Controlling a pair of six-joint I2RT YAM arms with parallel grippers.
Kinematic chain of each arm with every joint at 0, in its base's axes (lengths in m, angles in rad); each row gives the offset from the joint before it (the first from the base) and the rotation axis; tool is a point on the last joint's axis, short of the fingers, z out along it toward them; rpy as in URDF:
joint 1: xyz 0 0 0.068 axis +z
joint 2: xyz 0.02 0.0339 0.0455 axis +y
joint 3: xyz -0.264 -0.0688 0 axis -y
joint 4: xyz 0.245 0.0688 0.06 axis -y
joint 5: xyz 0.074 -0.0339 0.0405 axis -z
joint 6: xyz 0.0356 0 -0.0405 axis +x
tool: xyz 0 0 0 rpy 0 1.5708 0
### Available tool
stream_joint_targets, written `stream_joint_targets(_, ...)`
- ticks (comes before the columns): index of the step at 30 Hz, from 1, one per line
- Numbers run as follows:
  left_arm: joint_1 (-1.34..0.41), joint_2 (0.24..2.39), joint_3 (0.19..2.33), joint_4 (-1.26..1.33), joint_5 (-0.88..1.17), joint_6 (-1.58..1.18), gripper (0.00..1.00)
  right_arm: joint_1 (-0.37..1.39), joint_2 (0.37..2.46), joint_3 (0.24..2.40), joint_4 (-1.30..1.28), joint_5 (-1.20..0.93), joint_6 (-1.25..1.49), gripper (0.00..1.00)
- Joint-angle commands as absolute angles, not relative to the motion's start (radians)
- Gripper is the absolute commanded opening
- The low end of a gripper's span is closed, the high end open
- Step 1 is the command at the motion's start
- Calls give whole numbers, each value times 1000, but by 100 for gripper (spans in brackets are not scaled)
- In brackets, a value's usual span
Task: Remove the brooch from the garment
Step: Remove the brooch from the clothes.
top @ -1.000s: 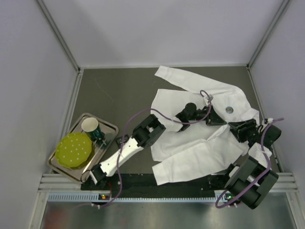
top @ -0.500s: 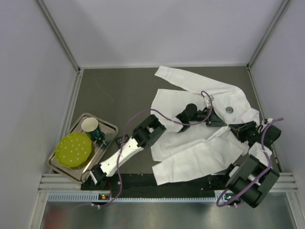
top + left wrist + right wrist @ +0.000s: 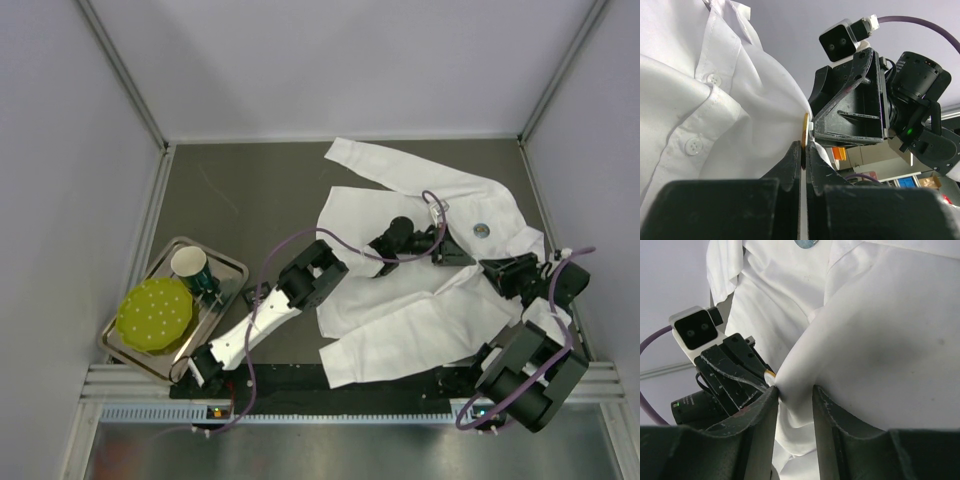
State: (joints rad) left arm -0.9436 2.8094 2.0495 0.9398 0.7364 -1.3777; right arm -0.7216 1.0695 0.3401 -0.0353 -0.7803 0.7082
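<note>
Obs: left tool (image 3: 803, 150) pinched nearly shut on brooch (image 3: 804, 131) edge; right tool (image 3: 792, 400) still part open around garment (image 3: 880, 340) fold beside brooch. Risk: if brooch is not unfastened, pulling apart may tear cloth, or edge slips free

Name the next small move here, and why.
The left claw pinches what looks like the gold brooch at the shirt, and the right claw is still part open around the cloth fold beside it. So probably close the right claw, to grip the fold.

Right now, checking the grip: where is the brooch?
Left wrist view: the brooch sits edge-on between the fingertips of the left gripper, against the garment fold between the right gripper's still-open fingers.
</note>
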Motion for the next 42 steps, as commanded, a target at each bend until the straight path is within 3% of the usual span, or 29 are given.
stream_joint_targets(1, -954, 2737, 2083, 996, 756, -1381, 0, -727, 1065, 348, 25, -798, 713, 34)
stream_joint_targets(8, -957, 2758, 2106, 1029, 765, -1430, 0, -729, 1078, 336, 46, -807, 710, 33)
stream_joint_targets(13, -957, 2744, 2105, 1012, 764, -1407, 0, -727, 1078, 327, 26, -804, 681, 26)
stream_joint_targets(21, -965, 2758, 2141, 985, 798, -1393, 0, -727, 1101, 330, 9, -798, 653, 25)
stream_joint_targets(30, -965, 2752, 2152, 986, 805, -1381, 0, -727, 1117, 324, 3, -793, 629, 11)
stream_joint_targets(42, -983, 2778, 2242, 890, 886, -1323, 0, -719, 1115, 333, 5, -815, 621, 13)
